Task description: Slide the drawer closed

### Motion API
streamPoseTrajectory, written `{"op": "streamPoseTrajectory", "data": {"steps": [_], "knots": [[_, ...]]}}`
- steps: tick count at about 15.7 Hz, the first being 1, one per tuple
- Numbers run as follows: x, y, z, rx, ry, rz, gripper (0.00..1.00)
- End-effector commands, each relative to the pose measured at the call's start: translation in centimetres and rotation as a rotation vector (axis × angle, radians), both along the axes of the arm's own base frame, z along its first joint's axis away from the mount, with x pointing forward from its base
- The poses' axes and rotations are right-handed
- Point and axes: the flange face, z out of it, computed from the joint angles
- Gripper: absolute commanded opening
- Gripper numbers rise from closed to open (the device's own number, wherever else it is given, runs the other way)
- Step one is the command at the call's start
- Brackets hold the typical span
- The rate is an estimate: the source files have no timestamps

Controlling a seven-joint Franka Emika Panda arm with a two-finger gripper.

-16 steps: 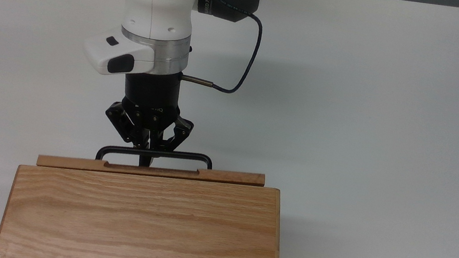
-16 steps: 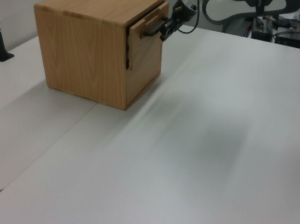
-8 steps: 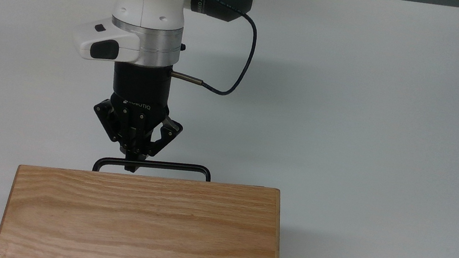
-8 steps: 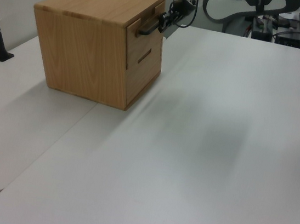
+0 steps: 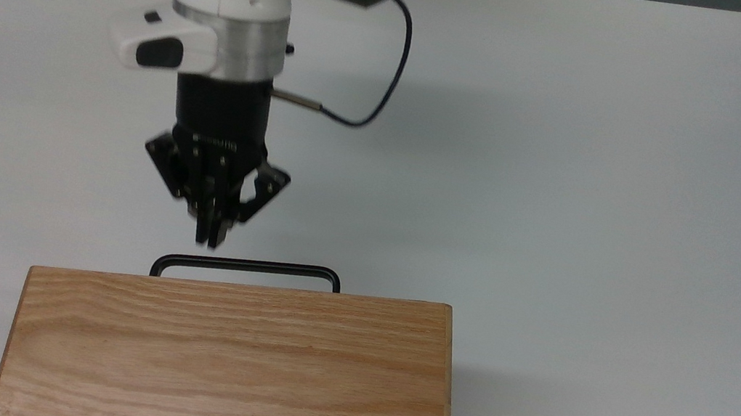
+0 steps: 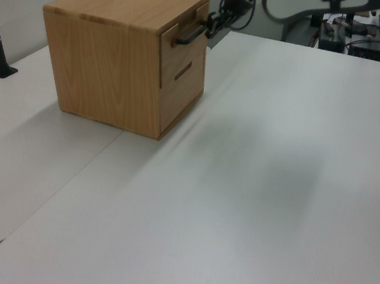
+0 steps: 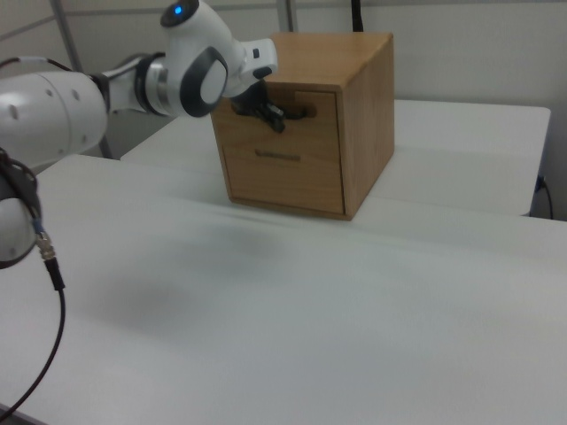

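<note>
Drawer (image 6: 189, 44): upper of two fronts in the oak cabinet (image 5: 230, 363), seated flush with the cabinet face in the left view and the right view; light wood front panel. In the top view the panel itself is hidden under the cabinet top.

Handle (image 5: 246, 267): thin black metal bar with rounded corners, standing out from the drawer front; in the top view it projects just past the cabinet's far edge, toward the arm.

Lower drawer front (image 7: 282, 181): directly below, same wood, with a narrow dark slot or pull across its middle.

Hand (image 5: 210, 237): black two-finger unit, fingertips pressed together with nothing between them. In the top view it points at the handle's left part, just short of the bar with a small gap of white tabletop between tips and bar. In the right view it lies in front of the drawer's left portion.

Arm (image 5: 232, 4): white casing, silver ring at the wrist, black cable looping to the top view's right.

Tabletop (image 5: 599, 198): white, carrying the cabinet near the top view's lower left.
</note>
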Motion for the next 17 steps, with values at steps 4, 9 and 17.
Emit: {"op": "streamPoseTrajectory", "data": {"steps": [4, 9, 17], "knots": [[-11.7, -0.3, 3.7, 0.011, 0.459, 0.055, 0.63], [-17.5, 1.0, 4.6, 0.019, 0.530, 0.084, 1.00], [-18.4, 0.5, 4.9, 0.026, 0.573, 0.073, 1.00]]}}
